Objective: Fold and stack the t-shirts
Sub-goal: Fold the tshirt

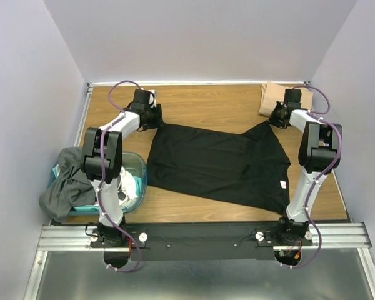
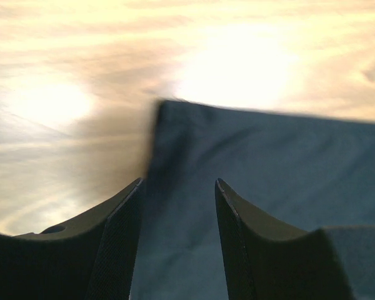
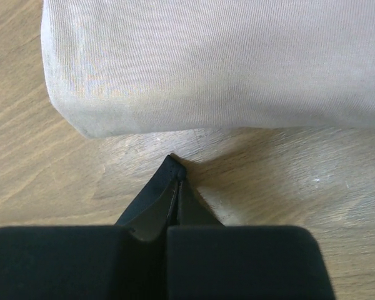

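Observation:
A black t-shirt (image 1: 219,165) lies spread flat in the middle of the wooden table. My left gripper (image 1: 155,116) is at its far left corner. In the left wrist view the gripper (image 2: 178,187) is open, with the shirt's corner (image 2: 269,169) lying between and below the fingers. My right gripper (image 1: 277,117) is at the far right corner. In the right wrist view it (image 3: 178,178) is shut on a pinch of the black cloth (image 3: 151,194). A folded tan-beige t-shirt (image 1: 272,97) lies at the back right, just beyond the right gripper (image 3: 219,62).
A teal plastic tub (image 1: 137,167) stands at the left beside the left arm. A dark grey shirt (image 1: 65,184) hangs over its rim and white cloth (image 1: 130,187) lies inside. Walls close in the table on three sides.

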Available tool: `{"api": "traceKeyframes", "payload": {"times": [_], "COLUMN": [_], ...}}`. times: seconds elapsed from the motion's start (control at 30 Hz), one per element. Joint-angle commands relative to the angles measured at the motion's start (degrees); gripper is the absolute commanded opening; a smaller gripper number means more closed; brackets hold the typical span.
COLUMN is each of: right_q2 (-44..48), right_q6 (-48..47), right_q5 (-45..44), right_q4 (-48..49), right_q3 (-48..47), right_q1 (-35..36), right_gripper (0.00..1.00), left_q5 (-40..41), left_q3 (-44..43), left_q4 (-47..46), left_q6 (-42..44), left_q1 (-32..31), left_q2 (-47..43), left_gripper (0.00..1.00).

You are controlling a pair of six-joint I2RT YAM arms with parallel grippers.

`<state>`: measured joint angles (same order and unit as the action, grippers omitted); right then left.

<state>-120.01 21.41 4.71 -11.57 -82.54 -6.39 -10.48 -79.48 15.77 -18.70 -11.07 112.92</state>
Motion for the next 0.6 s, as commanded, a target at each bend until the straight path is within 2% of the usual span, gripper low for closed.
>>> {"api": "traceKeyframes", "payload": {"times": [0.0, 0.27, 0.57], "right_q2": [1.53, 3.20, 4.25], "right_q6": [-1.11, -0.93, -0.40], "right_q5": [-0.32, 1.35, 1.79], "right_q4": [0.94, 1.03, 1.03], "right_q3": [0.72, 2.56, 3.97], "right_q1": [-0.11, -0.11, -0.11], "right_gripper": [0.00, 0.00, 0.00], "left_q5": [5.38, 4.86, 2.83], "left_q3": [-4.01, -9.54, -11.31], "left_q4": [-0.04, -0.56, -0.74], "left_q6": [1.56, 1.74, 1.47], "left_q1": [1.05, 1.05, 1.05], "left_q2": [2.56, 8.36, 10.74], "left_gripper": [0.56, 0.55, 0.53]}}
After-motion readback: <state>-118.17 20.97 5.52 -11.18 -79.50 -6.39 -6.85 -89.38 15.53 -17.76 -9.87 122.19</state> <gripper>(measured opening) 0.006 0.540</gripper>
